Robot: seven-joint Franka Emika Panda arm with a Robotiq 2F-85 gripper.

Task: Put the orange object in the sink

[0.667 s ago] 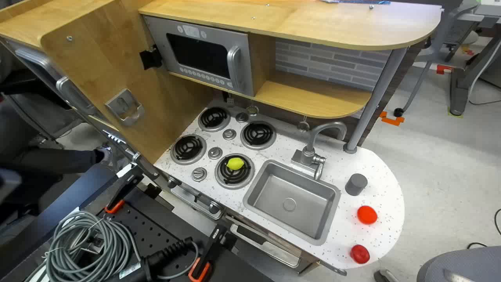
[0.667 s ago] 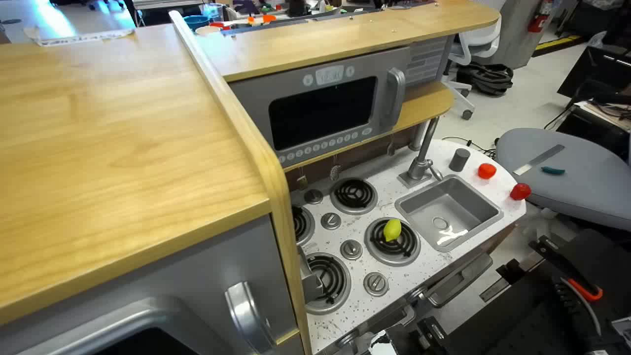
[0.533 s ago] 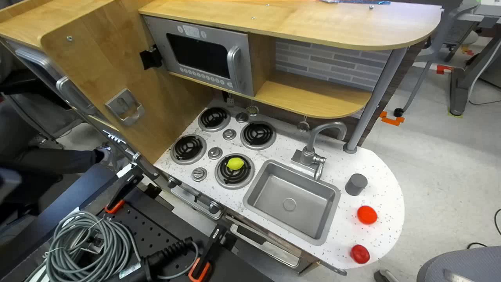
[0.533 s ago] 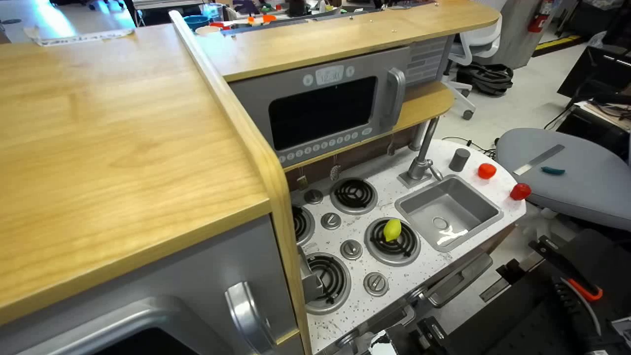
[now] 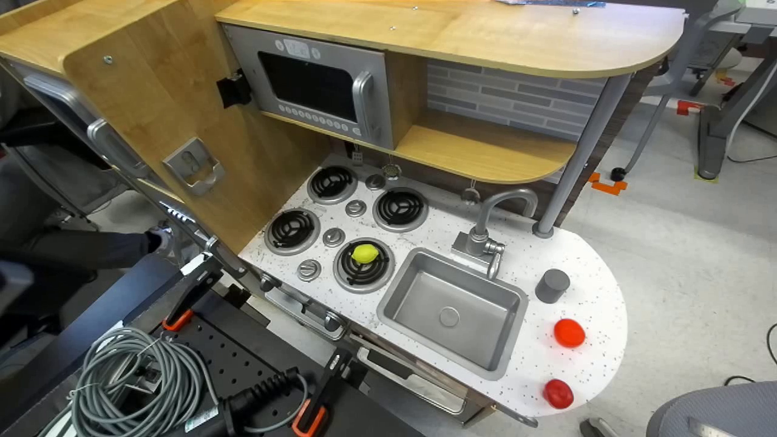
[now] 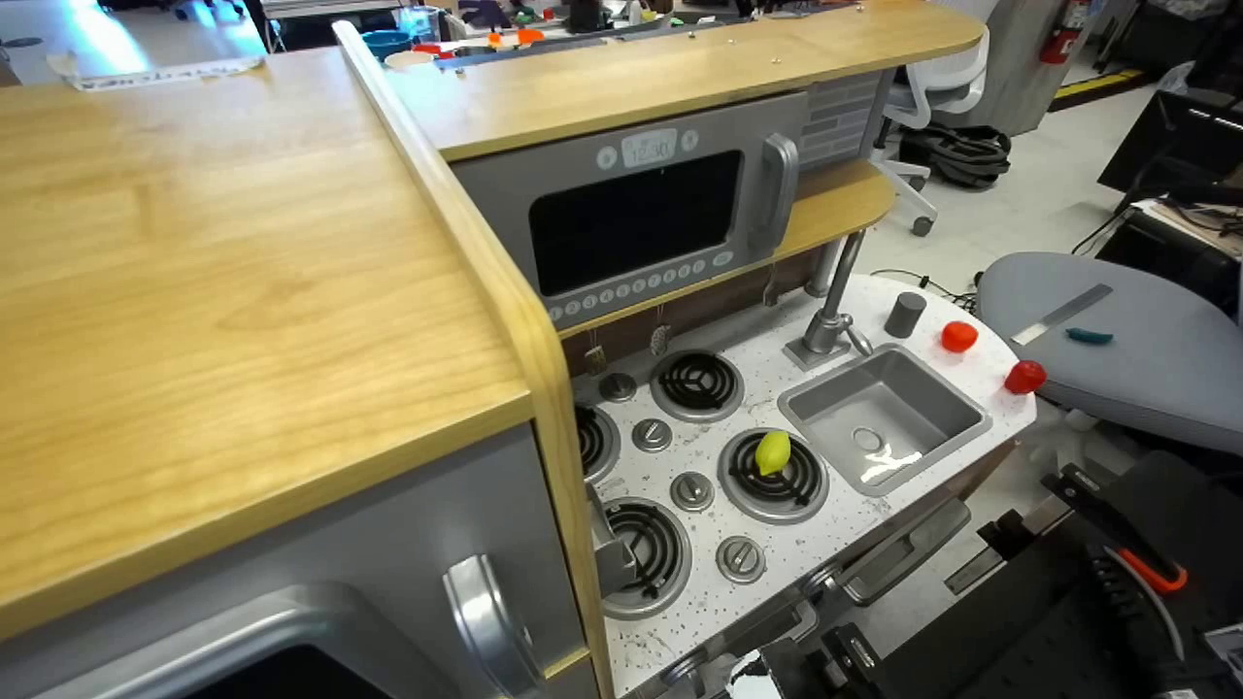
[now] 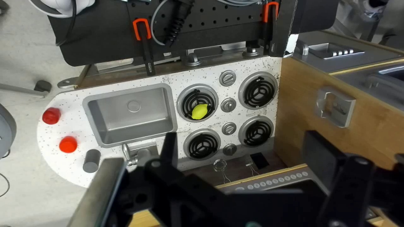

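The orange object [image 5: 569,333] is round and bright orange-red. It stands on the white counter at the rounded end, beside the sink; it also shows in an exterior view [image 6: 958,337] and in the wrist view [image 7: 68,144]. The grey rectangular sink [image 5: 425,303] holds nothing; it also shows in an exterior view [image 6: 889,413] and in the wrist view [image 7: 120,118]. My gripper [image 7: 241,138] shows only in the wrist view. Its fingers are wide apart with nothing between them, high above the counter, away from the orange object. It is out of view in both exterior views.
A darker red object [image 5: 558,394] and a grey cylinder [image 5: 552,286] stand near the orange object. A faucet [image 5: 485,230] rises behind the sink. A yellow lemon [image 5: 365,254] lies on a burner. A microwave [image 5: 309,82] and wooden shelf [image 5: 485,145] overhang the counter's back.
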